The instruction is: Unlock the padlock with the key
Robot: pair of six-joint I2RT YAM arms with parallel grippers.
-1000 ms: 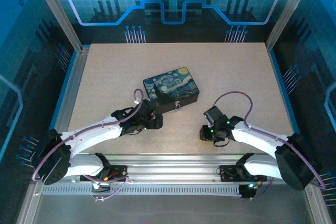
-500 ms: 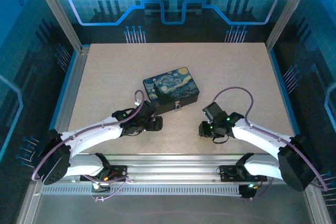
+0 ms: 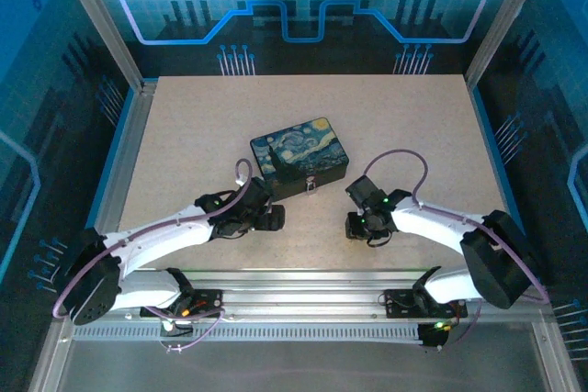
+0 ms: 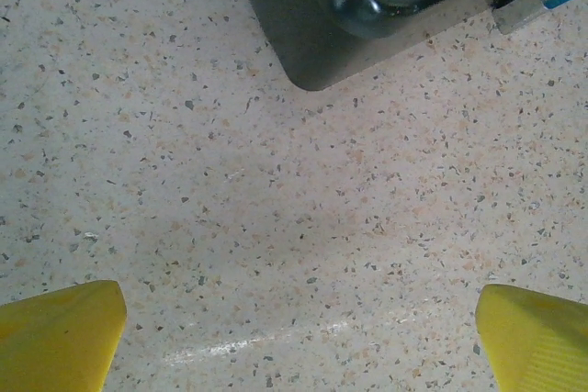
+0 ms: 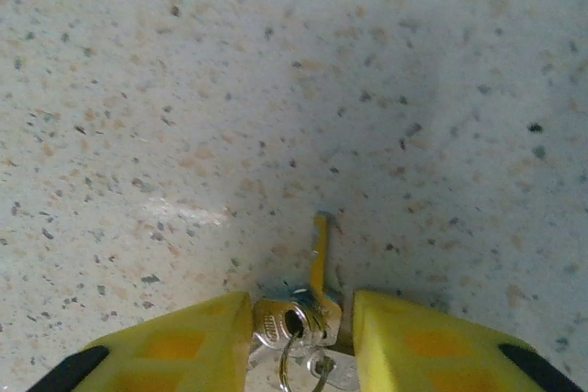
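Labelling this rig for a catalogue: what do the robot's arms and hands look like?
Both the left arm and right arm are white shells with black joints, a purple cable running along each, green lights near the wrists. The left hand and right hand have yellow fingers.

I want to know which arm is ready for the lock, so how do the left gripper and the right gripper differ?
The left gripper is open, fingers wide apart; the right gripper is closing. The left one holds nothing; the right one has the key's head between its fingers, not yet gripped, blade pointing out past the fingertips. The left one faces a corner of the black box; the right one faces bare tabletop. Both have yellow fingers.
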